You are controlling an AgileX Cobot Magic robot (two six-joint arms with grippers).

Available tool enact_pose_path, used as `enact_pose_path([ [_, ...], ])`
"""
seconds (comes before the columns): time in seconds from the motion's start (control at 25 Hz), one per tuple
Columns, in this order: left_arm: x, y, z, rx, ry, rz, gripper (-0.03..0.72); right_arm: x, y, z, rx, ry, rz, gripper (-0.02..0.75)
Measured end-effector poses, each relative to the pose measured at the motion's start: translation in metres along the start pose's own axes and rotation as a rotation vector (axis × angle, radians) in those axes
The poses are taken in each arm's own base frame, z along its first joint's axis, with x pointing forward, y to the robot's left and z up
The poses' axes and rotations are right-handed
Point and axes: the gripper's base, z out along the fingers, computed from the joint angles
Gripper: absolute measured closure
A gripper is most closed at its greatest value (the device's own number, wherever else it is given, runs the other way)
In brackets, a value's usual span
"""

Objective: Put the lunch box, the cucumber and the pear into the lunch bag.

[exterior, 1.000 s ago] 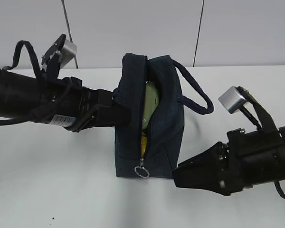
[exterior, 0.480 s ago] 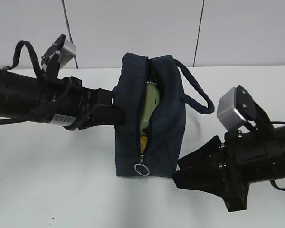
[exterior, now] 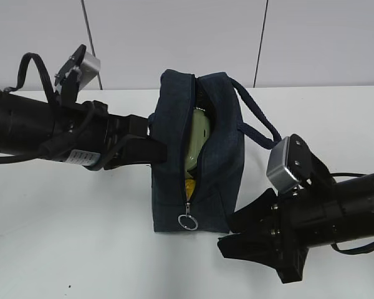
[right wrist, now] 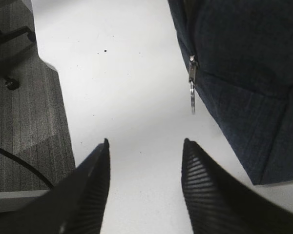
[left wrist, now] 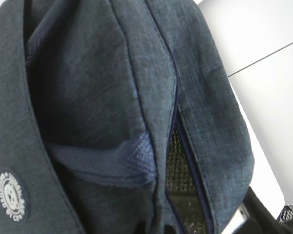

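The dark navy lunch bag [exterior: 215, 168] stands upright mid-table with its zipper partly open. Through the slit show the pale green lunch box [exterior: 198, 142] and, below it, a bit of the yellow pear [exterior: 189, 185]. The cucumber is hidden. My left gripper [exterior: 156, 147] is shut on the bag's left side; in the left wrist view a ribbed dark patch shows through the open zipper. My right gripper [exterior: 235, 235] stands open and empty at the bag's lower right corner, its fingertips [right wrist: 186, 146] short of the silver zipper pull [right wrist: 192, 95].
The bag's looped handle [exterior: 258, 124] hangs out to the right, above my right arm. In the right wrist view the white table's edge [right wrist: 63, 112] runs along the left, with grey floor and a chair caster [right wrist: 10, 84] beyond.
My right gripper has opened wider, rolled its wrist and drifted down and left along the bag's corner. My left gripper has closed on the bag's side; the bag barely shifted.
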Motion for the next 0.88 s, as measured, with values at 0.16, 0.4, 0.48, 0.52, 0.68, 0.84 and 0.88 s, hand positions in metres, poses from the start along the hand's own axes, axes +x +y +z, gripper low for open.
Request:
enact_pose_path([
  [0.16,0.000,0.000,0.000,0.001,0.000,0.000,0.700,0.007,-0.006,0.009,-0.004,-0.026,-0.027,0.350],
  [0.4,0.000,0.000,0.000,0.002,0.001,0.000,0.700,0.010,-0.016,0.019,-0.006,-0.044,-0.052,0.349],
  [0.48,0.000,0.000,0.000,0.004,0.000,-0.002,0.700,0.008,-0.017,0.024,-0.016,-0.043,-0.064,0.349],
  [0.52,0.000,0.000,0.000,0.005,-0.001,-0.004,0.700,0.008,-0.016,0.028,-0.024,-0.040,-0.078,0.349],
  [0.68,-0.001,-0.001,0.000,0.010,-0.009,-0.017,0.700,0.010,-0.012,0.044,-0.030,0.008,-0.099,0.349],
  [0.84,-0.001,-0.001,0.000,0.012,-0.014,-0.024,0.700,0.016,-0.014,0.049,0.008,0.078,-0.105,0.349],
  [0.88,-0.001,-0.001,0.000,0.012,-0.014,-0.024,0.700,0.015,-0.015,0.049,0.014,0.078,-0.107,0.349],
])
